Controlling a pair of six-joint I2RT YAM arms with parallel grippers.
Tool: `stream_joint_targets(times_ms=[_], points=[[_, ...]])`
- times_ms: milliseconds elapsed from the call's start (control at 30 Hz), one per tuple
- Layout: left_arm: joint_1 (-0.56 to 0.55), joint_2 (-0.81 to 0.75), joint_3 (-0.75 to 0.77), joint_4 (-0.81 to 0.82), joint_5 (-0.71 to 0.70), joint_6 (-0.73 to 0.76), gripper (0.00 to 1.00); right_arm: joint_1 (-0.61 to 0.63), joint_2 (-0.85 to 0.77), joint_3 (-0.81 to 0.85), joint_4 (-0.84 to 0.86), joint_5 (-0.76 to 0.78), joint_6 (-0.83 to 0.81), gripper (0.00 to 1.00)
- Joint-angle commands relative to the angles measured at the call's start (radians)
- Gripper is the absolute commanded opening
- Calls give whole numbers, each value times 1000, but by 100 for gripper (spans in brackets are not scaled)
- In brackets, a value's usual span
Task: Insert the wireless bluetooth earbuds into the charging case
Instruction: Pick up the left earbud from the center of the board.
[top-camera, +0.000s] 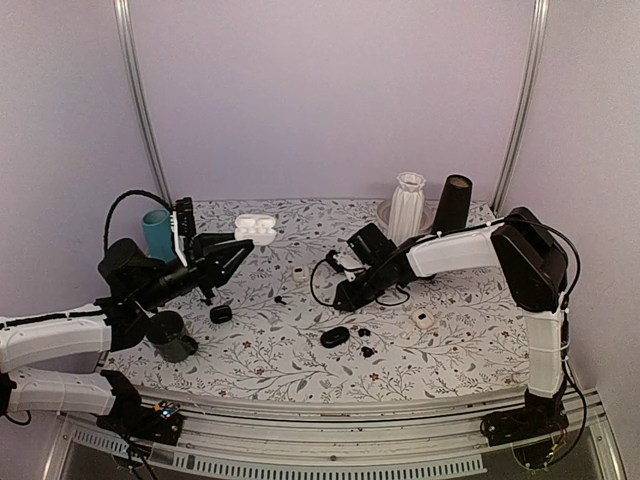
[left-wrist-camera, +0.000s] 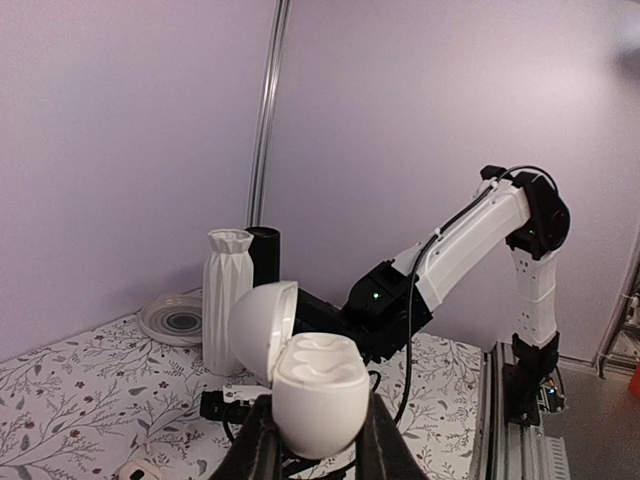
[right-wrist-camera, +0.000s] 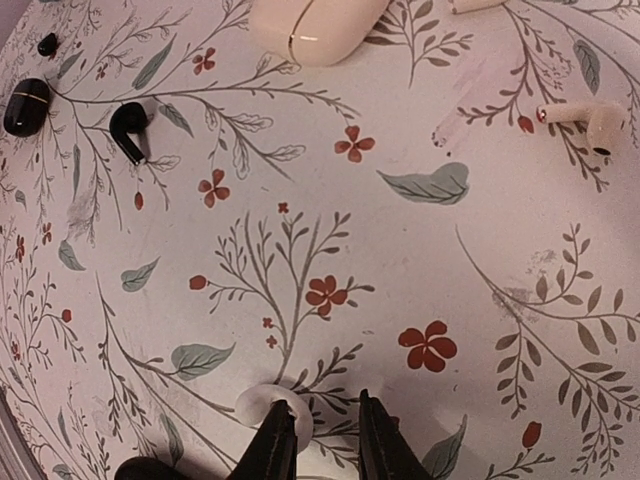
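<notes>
Soft, even purplish light, faint shadows. Glossy open white plastic earbud case (left-wrist-camera: 318, 385) in left gripper (left-wrist-camera: 318, 425) sharp; plain lilac wall (left-wrist-camera: 120, 150) beyond it hazy, maybe slight blur. Top view grainy.

Floral tbl (top-camera: 290, 355) w/ white vase (top-camera: 407, 208), black cup (top-camera: 452, 204), teal cup (top-camera: 156, 234), black case (top-camera: 335, 336), black earbuds (top-camera: 367, 351).

The walls (top-camera: 330, 90) are plain and pale purple. Two thin shiny poles (top-camera: 140, 100) go up at the back, one on each side. The table (top-camera: 270, 345) has a white top with small red flowers, grey leaves and twigs. A metal rail (top-camera: 330, 440) runs along its near edge. The light is soft.
</notes>
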Motion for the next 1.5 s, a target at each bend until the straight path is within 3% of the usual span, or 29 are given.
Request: stream_joint_targets(times_ms=[0, 1467], points=[[11, -17, -1, 5, -8, 3, 0, 8, 17, -19, 16, 15, -10, 22], [11, -17, -4, 8, -1, -4, 0, 61, -56, -87, 56, 1, 38, 20]])
